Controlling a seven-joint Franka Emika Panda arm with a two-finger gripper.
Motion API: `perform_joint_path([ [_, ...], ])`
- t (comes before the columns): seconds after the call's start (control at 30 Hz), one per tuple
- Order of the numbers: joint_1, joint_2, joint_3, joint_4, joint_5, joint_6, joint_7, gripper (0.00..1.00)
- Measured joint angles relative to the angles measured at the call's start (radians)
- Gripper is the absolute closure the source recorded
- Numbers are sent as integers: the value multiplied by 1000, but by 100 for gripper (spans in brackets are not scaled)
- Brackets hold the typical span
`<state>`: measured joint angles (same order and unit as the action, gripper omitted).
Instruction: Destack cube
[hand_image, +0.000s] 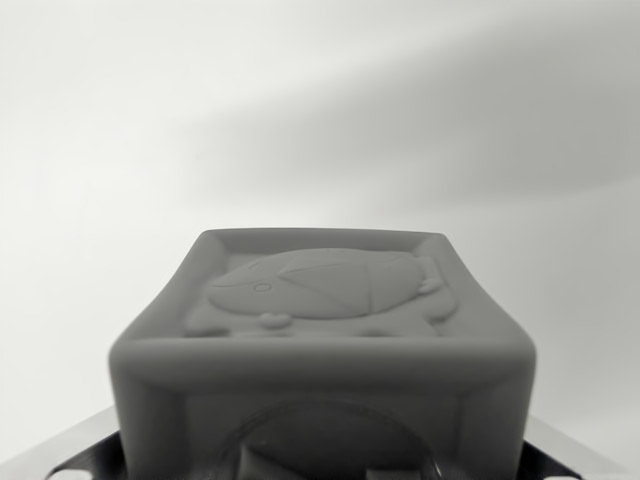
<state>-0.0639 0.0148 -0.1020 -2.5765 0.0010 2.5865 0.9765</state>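
At lower centre of the wrist view, a grey cube (320, 340) fills the bottom half of the frame, very close to the camera. Its upper face carries a raised border and an embossed animal figure in relief; the near face shows a rounded recess, cut off by the bottom edge. Dark metal parts of the gripper (320, 470) appear at the lower left and lower right corners, flanking the cube on both sides, but the fingertips are hidden behind the cube and out of frame. Whether the claw is spread or pressed onto the cube cannot be told. Behind the cube lies a plain pale surface (320, 110) with a soft diagonal shadow across the upper right.
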Motion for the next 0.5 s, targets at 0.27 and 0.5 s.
perform_joint_path([
  [0.27,-14,-15,-16,-18,0,4,-24,100],
  [0.5,-26,-25,-32,-31,-2,6,-45,100],
])
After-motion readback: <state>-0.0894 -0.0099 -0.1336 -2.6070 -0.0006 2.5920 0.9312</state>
